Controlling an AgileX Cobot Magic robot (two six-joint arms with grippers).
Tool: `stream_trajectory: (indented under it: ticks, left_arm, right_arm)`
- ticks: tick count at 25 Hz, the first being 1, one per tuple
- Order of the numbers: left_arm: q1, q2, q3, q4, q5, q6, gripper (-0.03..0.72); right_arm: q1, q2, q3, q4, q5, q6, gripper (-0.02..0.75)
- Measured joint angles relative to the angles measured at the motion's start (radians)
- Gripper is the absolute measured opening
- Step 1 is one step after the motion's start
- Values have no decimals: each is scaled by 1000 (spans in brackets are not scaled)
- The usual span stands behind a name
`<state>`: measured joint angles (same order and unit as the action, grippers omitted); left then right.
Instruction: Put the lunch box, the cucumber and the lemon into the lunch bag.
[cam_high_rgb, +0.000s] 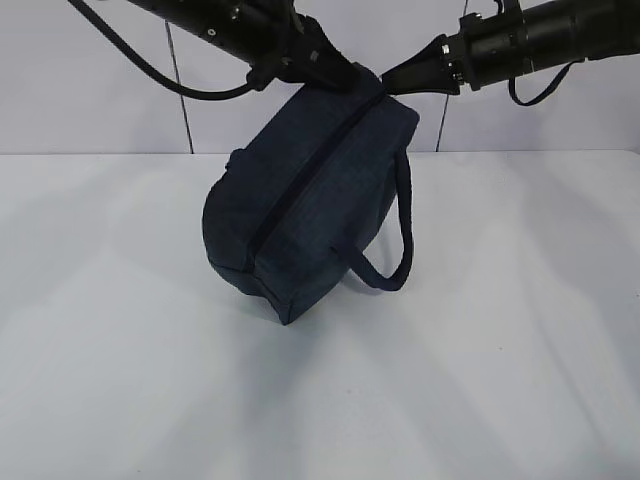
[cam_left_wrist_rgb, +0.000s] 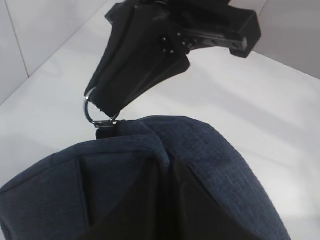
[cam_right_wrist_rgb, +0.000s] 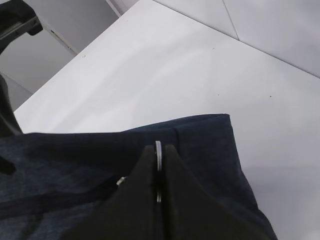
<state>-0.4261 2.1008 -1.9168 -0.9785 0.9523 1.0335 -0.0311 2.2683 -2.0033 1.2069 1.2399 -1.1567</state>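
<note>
One lunch bag (cam_high_rgb: 300, 215), zipped, two end effectors gripping it

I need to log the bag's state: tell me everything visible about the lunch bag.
The lunch bag is dark navy woven-looking fabric, boxy, with its zipper shut along the visible face. It hangs tilted, its lower corner at or near the white table, one loop handle dangling. The left gripper pinches its top; the right gripper is shut on the metal ring.

Showing a dark navy, finely woven lunch bag (cam_high_rgb: 310, 200) against a plain white table (cam_high_rgb: 120, 380), black grippers above it, a silver metal ring (cam_left_wrist_rgb: 91, 111) glinting at its top, pale grey wall behind.
</note>
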Motion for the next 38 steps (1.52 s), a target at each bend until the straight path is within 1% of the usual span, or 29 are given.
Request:
stream_trajectory:
  ticks: [10, 15, 23, 33, 38]
  left_arm:
    - [-2, 0, 0, -42, -66, 53, 15]
    - [-2, -2, 0, -61, -68, 88, 15]
    - [-2, -48, 8, -61, -53, 112, 15]
    - [-2, -73, 8, -19, 10, 112, 14]
    - [-2, -78, 8, -4, 41, 92, 14]
  right_arm:
    - [22, 0, -4, -25, -12, 17, 8]
    - [22, 0, -6, -42, -14, 17, 8]
    - [24, -4, -8, -44, 13, 17, 8]
    - [24, -8, -8, -51, 41, 17, 8]
    - [24, -8, -8, -55, 55, 17, 8]
